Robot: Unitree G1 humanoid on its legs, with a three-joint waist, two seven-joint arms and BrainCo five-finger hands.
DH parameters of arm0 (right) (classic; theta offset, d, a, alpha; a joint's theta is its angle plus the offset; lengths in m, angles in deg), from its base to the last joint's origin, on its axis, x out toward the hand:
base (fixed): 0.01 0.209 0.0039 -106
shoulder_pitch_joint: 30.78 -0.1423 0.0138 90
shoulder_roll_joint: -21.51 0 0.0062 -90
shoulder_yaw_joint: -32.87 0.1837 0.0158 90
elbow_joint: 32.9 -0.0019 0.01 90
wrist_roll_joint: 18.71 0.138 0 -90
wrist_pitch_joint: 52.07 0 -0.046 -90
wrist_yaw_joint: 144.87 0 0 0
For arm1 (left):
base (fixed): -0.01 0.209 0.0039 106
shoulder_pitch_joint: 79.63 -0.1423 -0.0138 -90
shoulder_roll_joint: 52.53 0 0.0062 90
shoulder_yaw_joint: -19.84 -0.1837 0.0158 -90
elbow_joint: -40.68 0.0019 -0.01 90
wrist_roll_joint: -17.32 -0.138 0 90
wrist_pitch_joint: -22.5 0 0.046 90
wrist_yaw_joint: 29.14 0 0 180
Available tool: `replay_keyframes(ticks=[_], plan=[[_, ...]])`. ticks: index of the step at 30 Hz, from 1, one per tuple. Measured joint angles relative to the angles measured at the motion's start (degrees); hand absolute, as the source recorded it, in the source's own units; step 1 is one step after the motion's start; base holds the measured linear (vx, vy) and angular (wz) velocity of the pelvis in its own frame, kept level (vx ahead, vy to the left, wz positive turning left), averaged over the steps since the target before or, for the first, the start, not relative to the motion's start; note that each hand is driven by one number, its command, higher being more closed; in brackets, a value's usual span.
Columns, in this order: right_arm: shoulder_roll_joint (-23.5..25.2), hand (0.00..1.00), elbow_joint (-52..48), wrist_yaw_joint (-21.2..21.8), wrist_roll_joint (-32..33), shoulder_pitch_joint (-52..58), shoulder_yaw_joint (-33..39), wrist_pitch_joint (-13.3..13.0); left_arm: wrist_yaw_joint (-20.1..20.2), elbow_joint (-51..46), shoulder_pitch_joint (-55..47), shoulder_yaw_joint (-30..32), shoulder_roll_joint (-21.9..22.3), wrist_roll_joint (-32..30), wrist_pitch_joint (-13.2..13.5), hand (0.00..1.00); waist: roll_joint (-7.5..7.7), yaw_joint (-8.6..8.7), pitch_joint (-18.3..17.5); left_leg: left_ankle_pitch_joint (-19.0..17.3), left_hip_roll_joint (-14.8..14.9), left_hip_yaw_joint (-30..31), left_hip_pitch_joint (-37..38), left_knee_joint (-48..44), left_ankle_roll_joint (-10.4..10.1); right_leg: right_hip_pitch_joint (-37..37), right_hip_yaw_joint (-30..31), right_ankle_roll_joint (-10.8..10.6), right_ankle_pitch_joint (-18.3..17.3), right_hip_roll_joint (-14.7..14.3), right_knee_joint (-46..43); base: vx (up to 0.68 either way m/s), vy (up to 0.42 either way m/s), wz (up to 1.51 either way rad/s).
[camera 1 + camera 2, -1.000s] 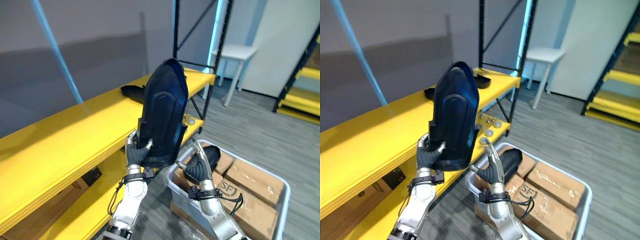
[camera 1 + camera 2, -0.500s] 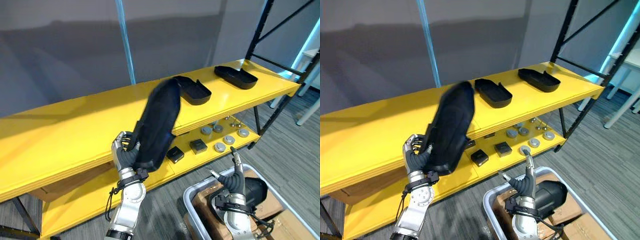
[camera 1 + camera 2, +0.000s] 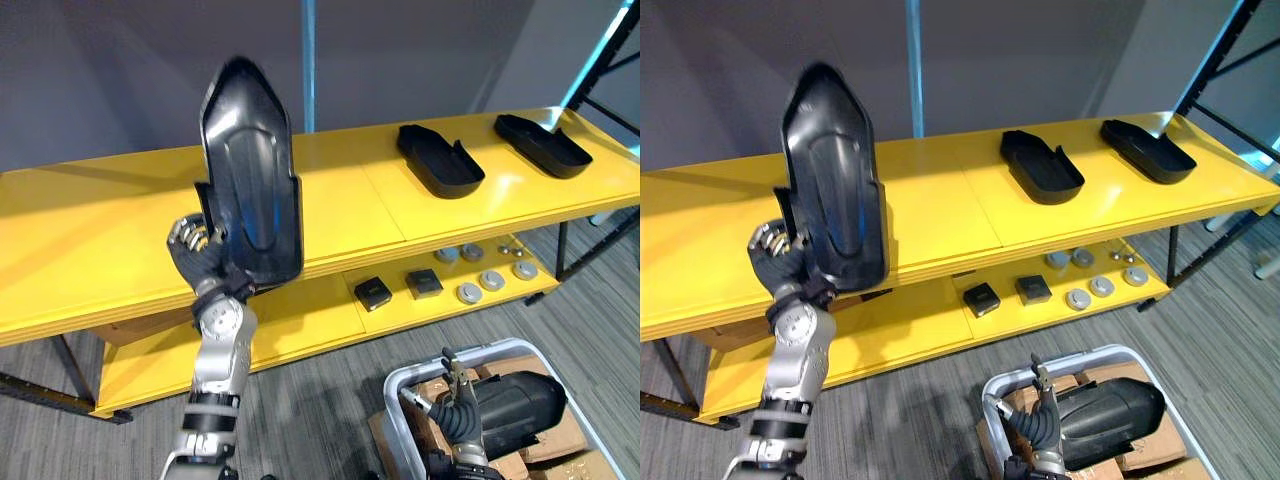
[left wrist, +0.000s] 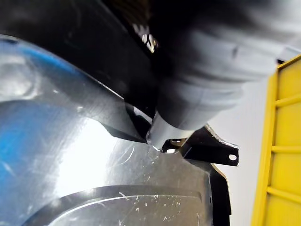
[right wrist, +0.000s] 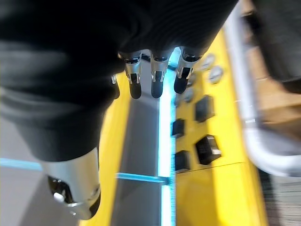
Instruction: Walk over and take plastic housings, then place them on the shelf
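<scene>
Housing (image 3: 248,180) is up in the left hand (image 3: 200,255), with the fingers curled round its lower edge. It stands nearly upright, pointed end well above the fingertips. It's not on the shelf (image 3: 90,250) yet. It hangs in front of and above the top board, which runs just behind the knuckles. My read is that the pick is done, the walk over is about done, and the set-down is what's left for this one. There's plenty of bare yellow board right past the fingers, so finding a spot shouldn't be a problem.

Further along the board, well away from that hand, a flat housing (image 3: 440,162) and an end housing (image 3: 542,146) lie on the top board, so I'd count two as placed.

The right hand (image 3: 457,412) is down low by the bin (image 3: 398,392), fingers straight and loose, holding nothing. A spare housing (image 3: 518,400) lies in the bin just beside those fingers, on top of some boxes (image 3: 572,466). I'd guess at least one more trip after this one. Can't tell if anything else is buried under it.
</scene>
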State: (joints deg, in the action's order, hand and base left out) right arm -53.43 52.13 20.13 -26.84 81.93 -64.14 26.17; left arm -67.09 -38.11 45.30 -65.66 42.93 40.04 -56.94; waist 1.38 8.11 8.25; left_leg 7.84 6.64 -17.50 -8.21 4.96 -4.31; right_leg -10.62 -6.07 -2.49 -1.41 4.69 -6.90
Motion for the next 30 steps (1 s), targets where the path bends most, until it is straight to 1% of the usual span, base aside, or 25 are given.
replay_keyframes(ticks=[1, 2, 3, 4, 5, 7, 11, 13, 15, 17, 18, 19, 21, 25, 27, 28, 30], plan=[[-0.04, 0.0, 0.42, 0.31, 0.0, 0.07, -0.05, 0.16, 0.31, 0.59, 1.27, -0.06, -0.52, 1.72, 0.32, 1.0, 0.0, 0.22, 0.0, 0.08, -0.2, -0.27, 0.05, -0.01, 0.07, 0.0, 0.4, 0.05, 0.06, -0.03, 0.23, 0.06, 0.013, -0.18], [-0.44, 0.0, 1.51, 0.51, 0.0, 0.01, -0.56, 0.43, 1.0, 2.52, 3.42, -0.57, -1.39, 4.71, 1.47, 1.0, 0.0, 0.38, 0.0, 0.29, -0.23, -0.55, 0.17, -0.01, 0.13, 0.03, 0.83, 0.07, 0.09, -0.05, 0.48, 0.05, 0.001, -0.13], [-0.74, 0.0, 1.88, 0.6, 0.0, 0.04, -1.01, 0.61, 1.24, 3.48, 4.4, -1.03, -1.86, 6.22, 1.9, 1.0, 0.0, 0.46, 0.01, 0.39, -0.22, -0.59, 0.17, -0.01, 0.14, 0.03, 0.86, 0.08, 0.09, -0.07, 0.5, 0.03, -0.01, -0.09], [-1.25, 0.0, 2.41, 0.91, -0.01, 0.11, -1.72, 0.95, 1.91, 5.93, 6.64, -1.94, -2.96, 9.2, 2.22, 1.0, 0.01, 0.56, 0.01, 0.47, -0.07, -0.56, 0.15, -0.01, 0.13, 0.03, 0.92, 0.16, 0.14, -0.25, 0.5, 0.0, 0.0, 0.0], [-1.46, 0.0, 2.46, 1.01, -0.01, 0.11, -2.07, 1.13, 2.18, 7.25, 7.76, -2.24, -3.52, 10.36, 2.26, 1.0, 0.0, 0.6, 0.01, 0.51, 0.04, -0.56, 0.15, -0.01, 0.08, 0.04, 0.95, 0.21, 0.17, -0.35, 0.51, 0.0, 0.0, 0.0], [-1.59, 0.0, 2.45, 1.18, -0.01, 0.05, -2.73, 1.53, 2.7, 12.63, 12.04, -4.33, -6.21, 14.52, 2.3, 1.0, 0.03, 0.65, 0.32, 0.7, 0.35, -0.4, 0.1, -0.02, -0.14, 0.03, 0.97, 0.29, 0.19, -0.65, 0.52, -0.01, -0.011, 0.02], [-2.43, 0.0, 2.55, 1.61, -0.01, -0.13, -5.06, 1.85, 4.57, 23.22, 21.38, -8.97, -12.82, 20.03, 1.93, 1.0, 0.12, 0.76, 2.58, 1.69, 0.48, 0.06, -1.03, -0.01, 0.13, -0.85, 0.88, 0.76, 0.49, -0.85, 0.62, -0.07, -0.012, 0.03], [-3.09, 0.0, 3.54, 1.67, 0.0, -0.49, -6.48, 1.89, 4.73, 26.56, 24.93, -10.68, -14.94, 21.18, 1.24, 1.0, 0.38, 0.73, 3.62, 1.93, 0.62, 0.24, -1.69, -0.01, 0.18, -1.57, 0.8, 0.93, 0.64, -1.0, 0.39, -0.09, 0.002, 0.03], [-3.16, 0.0, 4.4, 1.81, 0.0, -0.78, -7.4, 2.21, 4.88, 29.03, 27.62, -10.69, -16.18, 21.18, 0.1, 1.0, 0.84, 0.65, 4.88, 1.98, 0.75, 0.31, -1.8, 0.0, 0.19, -1.71, 0.79, 1.03, 0.84, -1.15, 0.33, -0.11, 0.011, 0.02], [-3.17, 0.0, 4.65, 1.99, 0.01, -0.79, -8.22, 2.21, 5.01, 31.51, 28.94, -10.89, -17.72, 21.0, -0.92, 1.0, 0.94, 0.75, 5.32, 1.98, 0.76, 0.37, -2.45, 0.0, 0.19, -2.55, 0.83, 1.0, 0.91, -1.15, -0.04, -0.09, 0.018, 0.0], [-3.18, 0.0, 5.06, 2.01, 0.01, -1.04, -8.9, 2.21, 5.01, 33.1, 30.01, -11.3, -18.56, 20.88, -1.97, 1.0, 1.15, 0.72, 5.8, 2.01, 0.76, 0.41, -2.85, 0.0, 0.21, -3.19, 0.84, 0.95, 0.95, -1.13, -0.45, -0.11, 0.039, 0.11], [-3.15, 0.0, 6.27, 2.04, 0.01, -2.68, -10.42, 2.27, 4.46, 37.44, 31.44, -11.74, -19.89, 18.07, -5.8, 1.0, 2.23, 0.63, 7.61, 2.6, 0.61, 1.24, -3.97, -0.01, 0.4, -4.05, 0.4, 0.95, 0.99, -1.01, -0.85, -0.11, 0.043, 0.13], [-3.14, 0.0, 6.27, 2.04, 0.01, -2.93, -10.53, 2.27, 4.42, 37.79, 32.22, -11.74, -20.37, 17.55, -6.88, 1.0, 2.37, 0.55, 8.35, 2.93, 0.61, 1.54, -4.58, -0.01, 0.41, -4.76, 0.29, 0.95, 0.98, -1.0, -1.2, -0.06, 0.031, 0.08], [-3.17, 0.0, 6.27, 1.97, 0.01, -3.08, -11.24, 2.27, 4.5, 39.64, 33.36, -11.89, -20.69, 17.48, -6.96, 1.0, 2.48, 0.6, 9.28, 3.41, 0.64, 1.61, -4.68, -0.01, 0.45, -5.04, 0.43, 0.97, 0.97, -1.04, -1.51, -0.02, 0.006, 0.0], [-3.19, 0.0, 6.27, 1.86, 0.01, -3.18, -11.48, 2.27, 4.58, 40.0, 33.63, -12.81, -20.71, 17.53, -7.64, 1.0, 2.46, 0.61, 9.85, 3.44, 0.72, 1.66, -4.78, 0.0, 0.44, -5.21, 0.41, 0.98, 0.96, -1.11, -1.67, -0.04, 0.009, 0.0], [-3.23, 0.0, 6.27, 1.72, 0.01, -3.24, -11.61, 2.27, 4.8, 40.07, 33.63, -12.89, -20.7, 17.53, -8.04, 0.0, 2.46, 0.67, 9.89, 3.44, 0.76, 1.69, -5.1, 0.0, 0.44, -5.53, 0.4, 0.98, 0.96, -1.14, -1.72, -0.04, 0.017, 0.01], [-3.23, 0.0, 6.27, 1.56, 0.01, -3.6, -11.74, 2.27, 5.42, 41.31, 35.52, -12.86, -20.72, 17.57, -8.11, 0.0, 2.49, 0.68, 10.25, 3.44, 0.81, 1.8, -5.76, 0.01, 0.44, -6.26, 0.36, 0.97, 0.97, -1.16, -2.09, -0.04, 0.026, 0.01]])
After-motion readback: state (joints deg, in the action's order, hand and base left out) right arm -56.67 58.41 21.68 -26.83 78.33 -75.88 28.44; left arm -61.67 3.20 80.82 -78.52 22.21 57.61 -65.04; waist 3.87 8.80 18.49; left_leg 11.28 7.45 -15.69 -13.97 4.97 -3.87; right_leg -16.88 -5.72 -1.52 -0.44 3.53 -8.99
